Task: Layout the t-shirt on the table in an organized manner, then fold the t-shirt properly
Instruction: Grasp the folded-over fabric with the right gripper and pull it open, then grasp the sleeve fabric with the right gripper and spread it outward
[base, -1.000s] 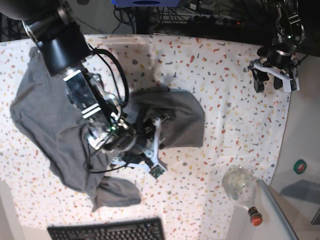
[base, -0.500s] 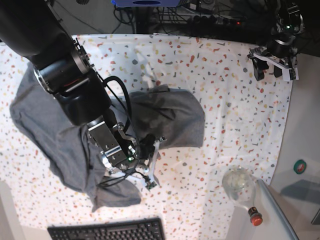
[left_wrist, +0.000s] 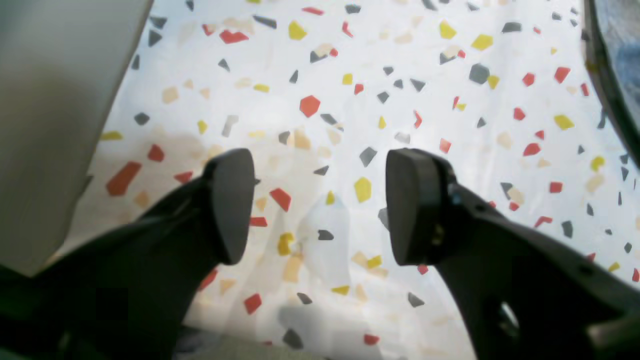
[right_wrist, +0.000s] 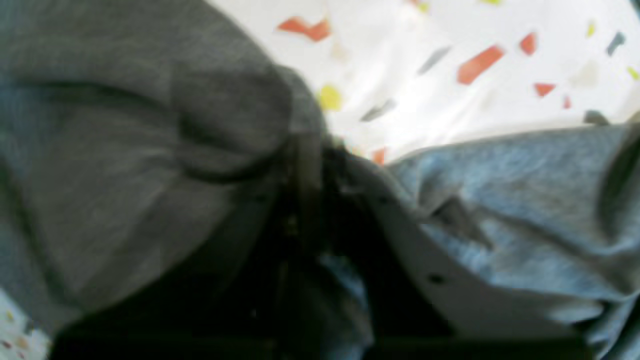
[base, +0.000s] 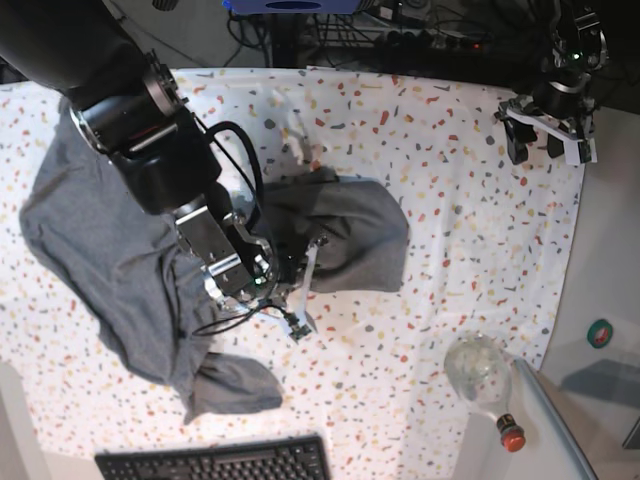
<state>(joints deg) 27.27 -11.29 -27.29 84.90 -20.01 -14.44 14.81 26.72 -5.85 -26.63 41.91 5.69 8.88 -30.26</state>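
Grey t-shirt crumpled on table | right tool clamped on t-shirt | left tool agape, empty

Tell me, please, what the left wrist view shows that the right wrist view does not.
Only the left wrist view shows the left gripper, its fingers apart over bare table, no cloth near. Only the right wrist view shows the t-shirt bunched at the right gripper, which is shut on it. Both show the speckled table.
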